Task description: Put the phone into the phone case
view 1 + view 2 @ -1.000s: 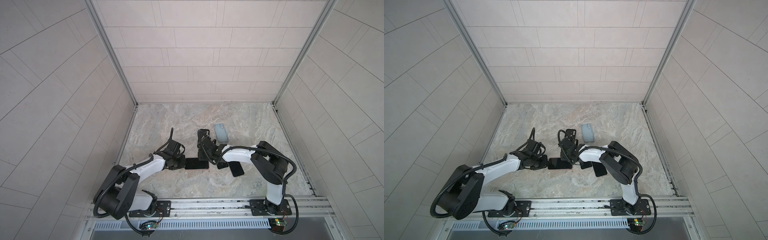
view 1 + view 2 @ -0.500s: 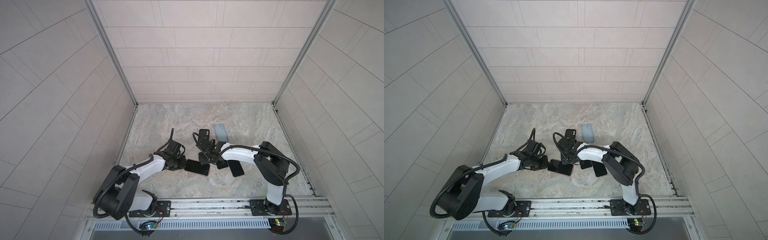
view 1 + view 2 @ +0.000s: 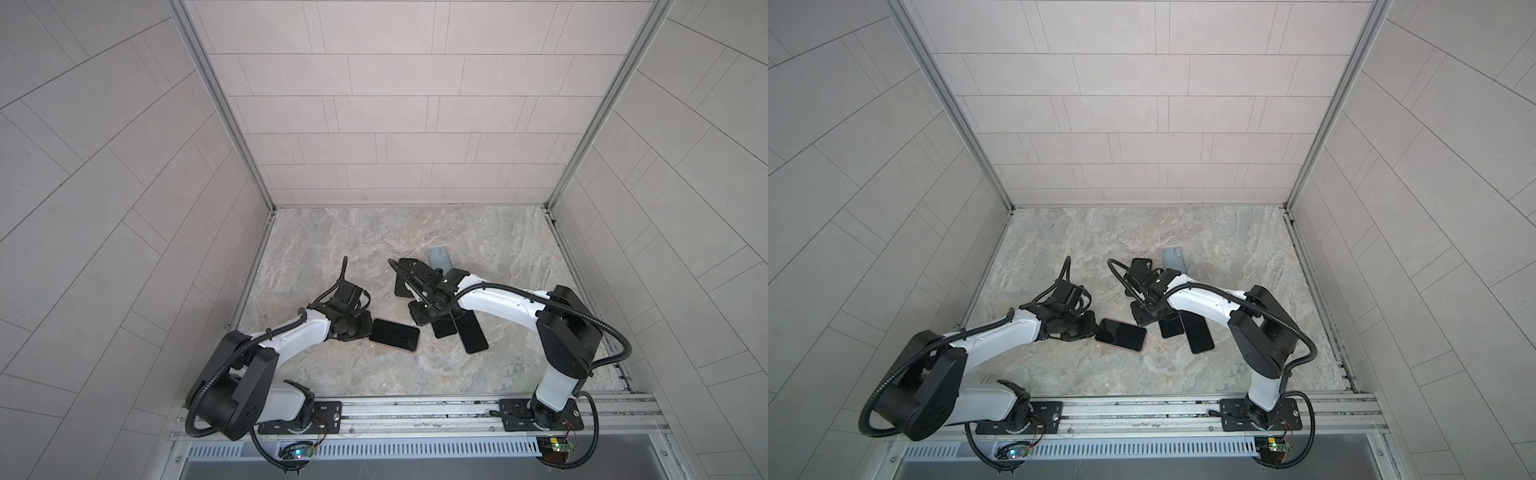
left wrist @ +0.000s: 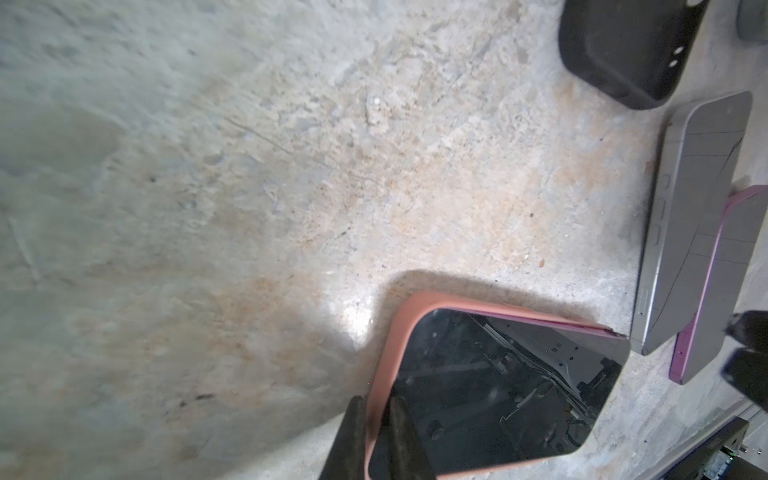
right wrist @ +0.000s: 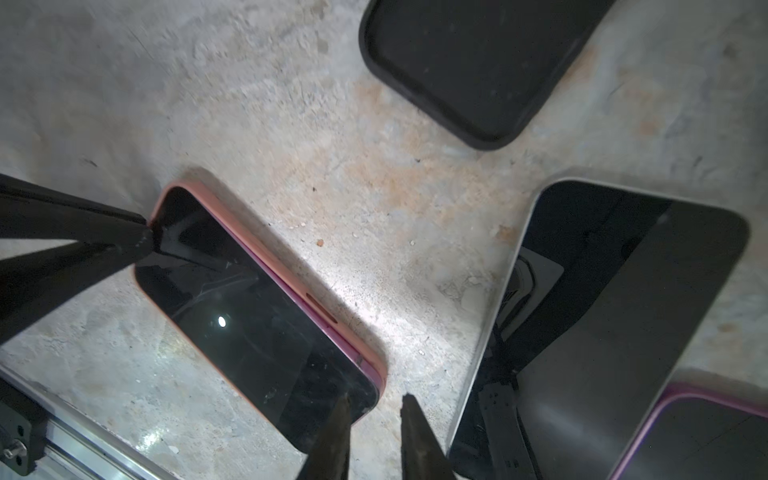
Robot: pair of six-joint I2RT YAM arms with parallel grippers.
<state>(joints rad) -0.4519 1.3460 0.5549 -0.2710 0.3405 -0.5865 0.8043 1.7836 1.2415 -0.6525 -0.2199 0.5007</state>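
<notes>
Phone [image 3: 393, 334] looks nearly seated in its pink case [image 4: 384, 345]. The left gripper [image 4: 376, 405] clamps the case rim. The right gripper [image 5: 375, 401], parted and empty, probably needs to press the raised edge home.

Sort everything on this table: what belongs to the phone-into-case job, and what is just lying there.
In the job: phone; pink case around it; left gripper, shut on the case's rim; right gripper, open by the phone's corner.

Lying about: black case; grey-blue phone or case; silver-edged phone; purple-edged phone.
</notes>
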